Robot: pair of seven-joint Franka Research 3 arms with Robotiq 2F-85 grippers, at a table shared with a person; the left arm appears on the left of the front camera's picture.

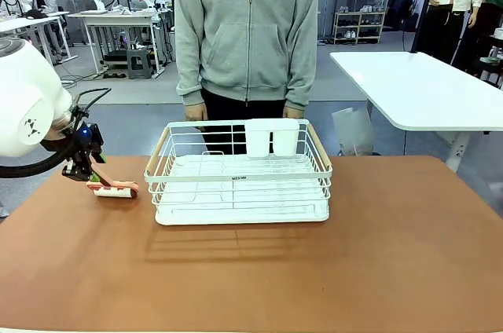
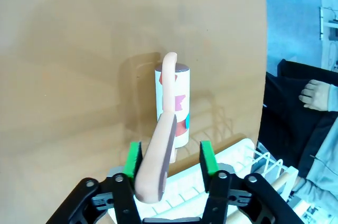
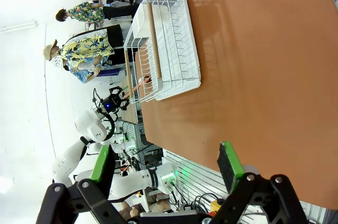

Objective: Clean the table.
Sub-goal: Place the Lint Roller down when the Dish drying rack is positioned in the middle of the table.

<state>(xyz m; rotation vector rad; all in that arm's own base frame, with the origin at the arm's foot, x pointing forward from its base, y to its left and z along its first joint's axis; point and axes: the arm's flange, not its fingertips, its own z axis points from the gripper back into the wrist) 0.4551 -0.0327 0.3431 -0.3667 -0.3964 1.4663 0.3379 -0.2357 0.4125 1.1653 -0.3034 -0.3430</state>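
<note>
Green-padded fingers of the left gripper (image 2: 169, 160) stand apart on either side of a lint roller's (image 2: 171, 105) peach handle, with a visible gap at each pad, so the jaws are parted rather than clamped; whether the handle touches either pad cannot be told. From the front, the left gripper (image 1: 85, 166) hangs low over the far-left part of the table (image 1: 393, 270), and the lint roller (image 1: 116, 188) lies on the reddish-brown top just beside a white wire rack (image 1: 240, 184). That rack sits in the middle of the table toward the far edge, with two white cups (image 1: 271, 138) fixed at its back wall. Behind it a person in a grey hooded jacket (image 1: 245, 27) stands at the far side, hands hanging by the hips. On the opposite side, the right gripper (image 3: 166, 168) hovers above the bare tabletop (image 3: 264, 76) with its fingers spread wide and nothing between them, the rack (image 3: 169, 49) well apart from it. A white-topped table (image 1: 424, 89) stands beyond on the right.
</note>
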